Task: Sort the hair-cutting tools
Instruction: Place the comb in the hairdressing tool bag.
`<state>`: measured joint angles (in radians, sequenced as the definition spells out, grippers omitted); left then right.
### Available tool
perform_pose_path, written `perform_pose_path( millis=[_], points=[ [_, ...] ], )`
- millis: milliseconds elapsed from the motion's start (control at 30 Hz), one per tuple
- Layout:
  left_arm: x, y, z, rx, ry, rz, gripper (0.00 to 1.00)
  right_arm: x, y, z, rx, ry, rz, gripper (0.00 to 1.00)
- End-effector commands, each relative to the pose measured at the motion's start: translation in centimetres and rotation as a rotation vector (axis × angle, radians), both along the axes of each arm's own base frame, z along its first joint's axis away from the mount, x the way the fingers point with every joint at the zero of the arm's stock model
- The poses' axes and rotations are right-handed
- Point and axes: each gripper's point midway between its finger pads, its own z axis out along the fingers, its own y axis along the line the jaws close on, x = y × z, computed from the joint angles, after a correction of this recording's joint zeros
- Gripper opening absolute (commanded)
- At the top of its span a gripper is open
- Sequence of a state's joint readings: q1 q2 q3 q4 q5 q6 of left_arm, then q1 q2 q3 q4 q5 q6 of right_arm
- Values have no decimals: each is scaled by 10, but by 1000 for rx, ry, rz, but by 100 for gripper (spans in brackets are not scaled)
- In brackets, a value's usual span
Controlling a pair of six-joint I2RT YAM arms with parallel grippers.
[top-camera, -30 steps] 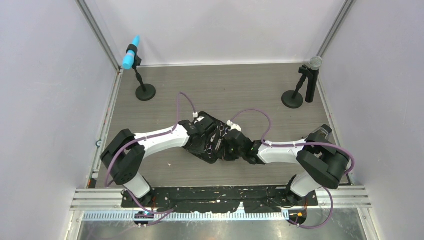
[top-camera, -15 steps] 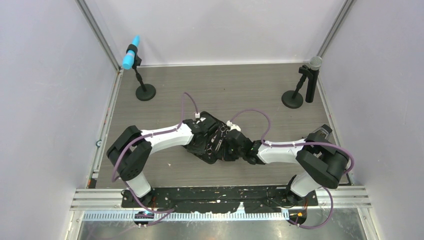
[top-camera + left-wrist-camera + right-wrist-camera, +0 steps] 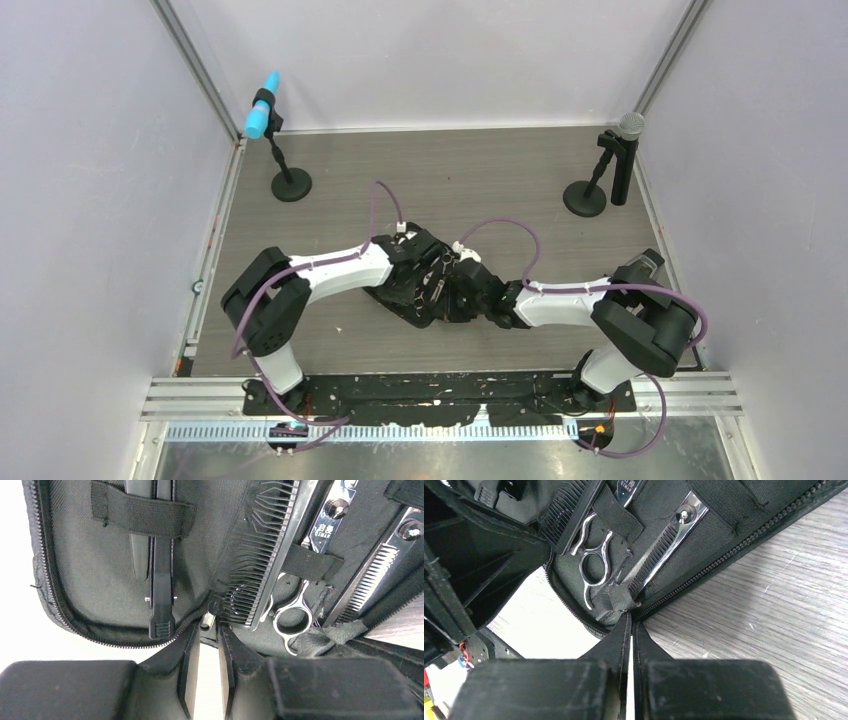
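The black zip case (image 3: 400,297) lies open mid-table with the tools strapped inside. In the left wrist view two black clips (image 3: 161,580) sit under an elastic strap, beside the black comb (image 3: 265,555), silver scissors (image 3: 320,535) and toothed thinning scissors (image 3: 380,565). My left gripper (image 3: 209,630) is nearly shut, its tips at the silver zip pull (image 3: 207,621) on the case's spine. My right gripper (image 3: 630,617) is shut on the case's zipped edge (image 3: 621,600), next to the scissors' ring handles (image 3: 594,567) and the thinning scissors (image 3: 664,540).
A microphone with a blue head (image 3: 262,118) stands at the back left and a grey-headed one (image 3: 625,130) at the back right, each on a round black base. Both arms (image 3: 330,270) meet over the case. Bare wood table (image 3: 774,605) lies to the case's right.
My left arm has swung slightly right, but its gripper tips have hardly moved on the case. The right arm and the case have stayed where they were.
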<state>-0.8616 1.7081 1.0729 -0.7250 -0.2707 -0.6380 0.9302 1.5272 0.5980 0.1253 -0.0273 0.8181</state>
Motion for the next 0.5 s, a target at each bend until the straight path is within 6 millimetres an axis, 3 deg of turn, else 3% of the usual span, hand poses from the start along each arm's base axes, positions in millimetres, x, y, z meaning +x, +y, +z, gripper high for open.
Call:
perform_pose_path(
  millis=[0, 267, 467],
  points=[
    [15, -4, 1, 9, -25, 2, 23, -8, 3, -3, -5, 23, 46, 5],
    [14, 5, -9, 52, 27, 46, 24, -8, 4, 1, 6, 11, 60, 5],
    [16, 10, -4, 66, 5, 59, 36, -9, 7, 2, 15, 11, 73, 5]
  ],
)
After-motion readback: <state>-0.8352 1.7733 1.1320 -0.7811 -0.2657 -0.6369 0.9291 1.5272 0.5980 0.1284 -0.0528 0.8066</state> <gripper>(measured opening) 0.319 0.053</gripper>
